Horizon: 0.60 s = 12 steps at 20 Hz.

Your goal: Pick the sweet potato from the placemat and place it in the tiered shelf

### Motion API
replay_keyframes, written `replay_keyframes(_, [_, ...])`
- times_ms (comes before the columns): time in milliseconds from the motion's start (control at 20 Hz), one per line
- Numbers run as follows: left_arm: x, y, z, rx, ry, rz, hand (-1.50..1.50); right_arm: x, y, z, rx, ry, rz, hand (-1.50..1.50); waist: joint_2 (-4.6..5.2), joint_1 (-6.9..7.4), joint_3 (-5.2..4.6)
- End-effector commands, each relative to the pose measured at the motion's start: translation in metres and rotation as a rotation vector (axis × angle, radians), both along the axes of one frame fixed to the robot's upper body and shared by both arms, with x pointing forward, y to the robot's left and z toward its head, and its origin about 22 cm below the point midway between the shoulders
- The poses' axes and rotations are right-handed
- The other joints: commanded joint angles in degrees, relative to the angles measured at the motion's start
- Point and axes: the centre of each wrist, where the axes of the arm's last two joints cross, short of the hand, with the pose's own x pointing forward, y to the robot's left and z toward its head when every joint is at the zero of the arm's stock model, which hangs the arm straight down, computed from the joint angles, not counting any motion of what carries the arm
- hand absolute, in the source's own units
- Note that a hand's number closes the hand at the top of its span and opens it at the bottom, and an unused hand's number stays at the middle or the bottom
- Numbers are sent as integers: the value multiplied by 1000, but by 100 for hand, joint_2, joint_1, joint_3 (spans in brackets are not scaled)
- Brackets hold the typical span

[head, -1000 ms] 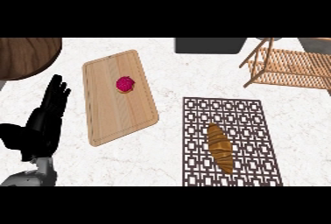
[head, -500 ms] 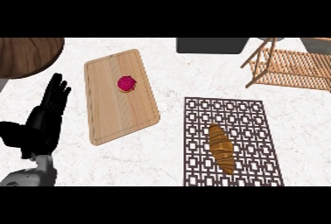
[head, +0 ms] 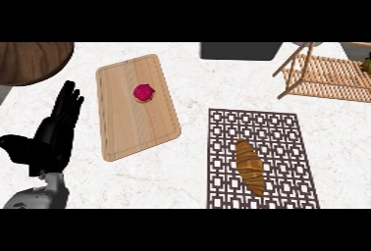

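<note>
An orange-brown sweet potato [head: 249,166] lies lengthwise on a dark lattice placemat [head: 290,132] at the lower right. The wooden tiered shelf [head: 334,73] stands at the upper right, partly cut off by the view's edge. My left hand [head: 51,137] rests open at the left edge, fingers straight and pointing up, far from the sweet potato. My right hand does not show.
A wooden cutting board [head: 123,127] lies left of the placemat with a small red fruit [head: 144,92] on it. A round wooden object [head: 29,61] sits at the top left. A dark box [head: 239,50] stands at the back.
</note>
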Motion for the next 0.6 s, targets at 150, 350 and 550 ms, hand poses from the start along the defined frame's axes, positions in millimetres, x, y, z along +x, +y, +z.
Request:
replay_keyframes(150, [-2,-1,1,-1,-8,-1,0,11,10,-12,111,30,27,-150,43,93,7])
replay_keyframes(350, [-7,8,2,-14,-5,-16,0,10,8,-14,142,16,63,-150,23,55,4])
replay_keyframes(550, [0,0,7,-17,4,-23,0,1,-14,6,174,-40,101,-150,43,68,9])
